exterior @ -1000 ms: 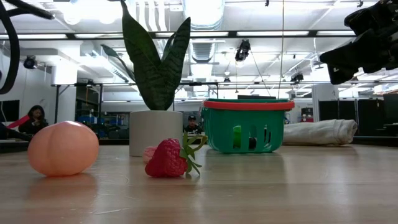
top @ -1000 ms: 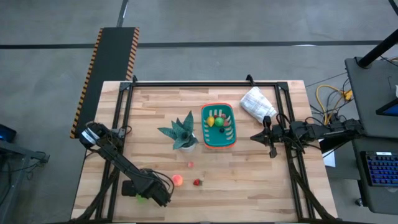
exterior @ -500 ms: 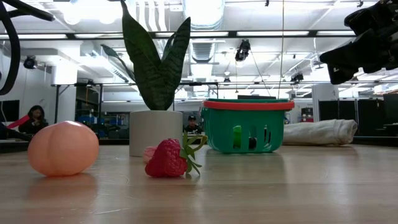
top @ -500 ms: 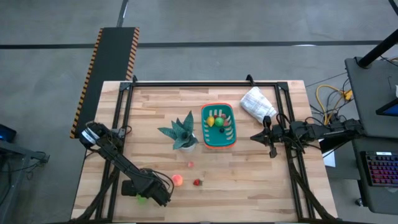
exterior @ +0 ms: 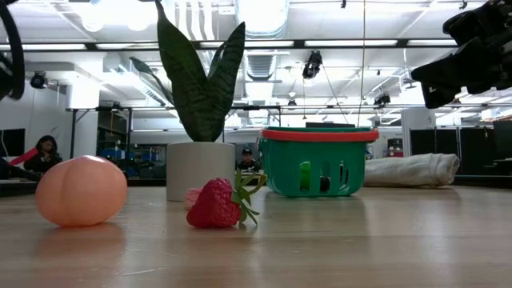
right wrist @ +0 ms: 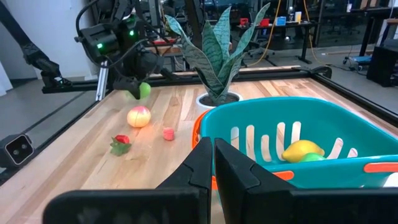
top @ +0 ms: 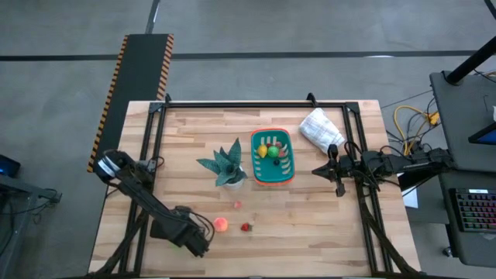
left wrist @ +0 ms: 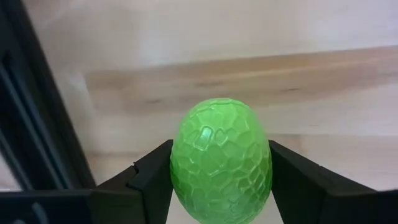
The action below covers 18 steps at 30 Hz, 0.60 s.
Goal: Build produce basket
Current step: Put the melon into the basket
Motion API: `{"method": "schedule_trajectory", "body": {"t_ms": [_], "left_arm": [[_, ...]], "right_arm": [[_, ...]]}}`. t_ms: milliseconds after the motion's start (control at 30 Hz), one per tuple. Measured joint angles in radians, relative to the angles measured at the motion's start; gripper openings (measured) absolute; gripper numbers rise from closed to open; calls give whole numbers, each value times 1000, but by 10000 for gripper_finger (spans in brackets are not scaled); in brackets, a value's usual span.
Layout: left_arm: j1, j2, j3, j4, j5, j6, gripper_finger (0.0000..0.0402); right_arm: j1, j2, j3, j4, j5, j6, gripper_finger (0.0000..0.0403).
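Left wrist view shows you the left gripper (left wrist: pixel 221 177) clenched on a bumpy green fruit (left wrist: pixel 221 158), its dark fingers (left wrist: pixel 152 177) pressed to both sides, above the wooden table (left wrist: pixel 249 37). From table centre, that gripper sits near seven o'clock. Just beyond it lie a peach (top: pixel 221 225) and a strawberry (top: pixel 246 227). The basket (top: pixel 273 156), holding yellow and green produce (top: pixel 267 151), stands near centre. Your right gripper (right wrist: pixel 212 163) waits at three o'clock, fingers pressed together, empty.

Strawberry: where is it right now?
The strawberry lies on the table's near part in the high view, right of the peach, near the left gripper.
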Motion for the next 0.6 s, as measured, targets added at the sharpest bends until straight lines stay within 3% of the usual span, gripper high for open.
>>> {"method": "schedule_trajectory", "body": {"t_ms": [333,600], "left_arm": [[1,-89,0,2,-299,155,201],[2,-160,0,6,-430,324,201]], "right_arm": [[0,0,0,2,0,0,9],[0,0,0,3,0,0,9]]}}
